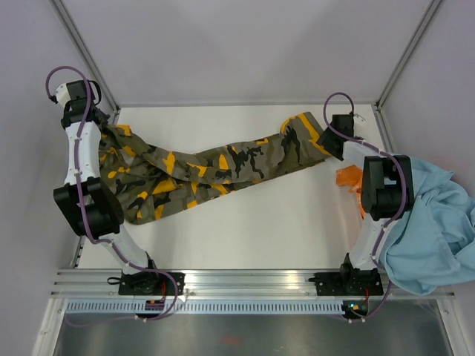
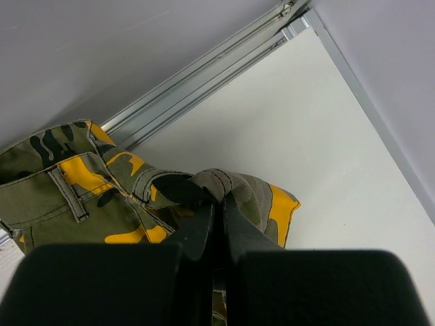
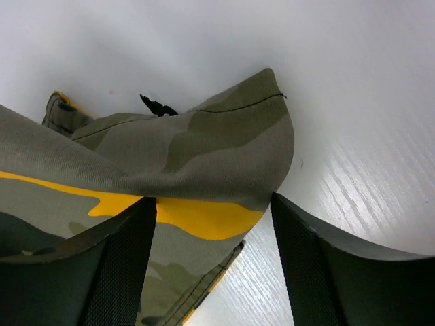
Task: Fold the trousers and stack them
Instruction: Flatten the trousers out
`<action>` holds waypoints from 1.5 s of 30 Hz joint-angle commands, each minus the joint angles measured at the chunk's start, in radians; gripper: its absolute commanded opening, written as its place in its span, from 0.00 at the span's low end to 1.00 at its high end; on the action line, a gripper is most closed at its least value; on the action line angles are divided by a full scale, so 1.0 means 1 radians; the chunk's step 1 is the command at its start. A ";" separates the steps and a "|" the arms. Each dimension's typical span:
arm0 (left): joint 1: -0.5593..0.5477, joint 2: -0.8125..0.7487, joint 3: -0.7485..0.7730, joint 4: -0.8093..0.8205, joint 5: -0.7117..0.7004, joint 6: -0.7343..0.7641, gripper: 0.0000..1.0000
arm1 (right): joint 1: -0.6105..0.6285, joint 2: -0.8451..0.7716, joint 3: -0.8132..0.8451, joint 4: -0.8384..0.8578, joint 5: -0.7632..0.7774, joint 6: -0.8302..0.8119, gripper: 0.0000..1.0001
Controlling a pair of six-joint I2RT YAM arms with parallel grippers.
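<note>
Trousers (image 1: 223, 167): olive-grey camouflage with black and yellow-orange blotches, stretched rumpled across the far half of the table (image 1: 282, 230).
Left gripper (image 2: 219, 204): clenched on a bunched fold near the waistband.
Right gripper (image 3: 214, 210): jaws apart, straddling a leg hem.

The trousers (image 1: 215, 169) lie stretched out left to right across the white table (image 1: 282, 222).

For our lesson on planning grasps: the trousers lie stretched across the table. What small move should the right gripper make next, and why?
Probably close the right gripper: its jaws stand open either side of the leg end of the trousers, while the left gripper is shut on the waistband.
</note>
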 commanded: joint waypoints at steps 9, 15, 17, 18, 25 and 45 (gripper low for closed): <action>0.006 -0.057 0.017 0.065 -0.006 0.016 0.02 | -0.002 0.019 0.011 0.153 -0.008 0.025 0.14; 0.007 -0.090 0.066 0.010 0.026 0.077 0.02 | -0.033 -0.056 0.181 -0.050 -0.019 -0.087 0.00; 0.006 -0.113 0.078 -0.029 0.028 0.120 0.02 | -0.033 -0.122 0.228 -0.159 0.020 -0.141 0.00; 0.006 -0.129 0.078 -0.038 0.026 0.134 0.02 | -0.032 -0.154 0.232 -0.185 0.031 -0.158 0.00; 0.006 -0.288 0.040 -0.053 -0.006 0.183 0.02 | -0.045 -0.363 0.373 -0.397 -0.032 -0.296 0.00; 0.010 0.278 0.492 -0.192 -0.193 -0.142 0.02 | -0.117 0.534 1.313 -0.723 -0.399 -0.394 0.00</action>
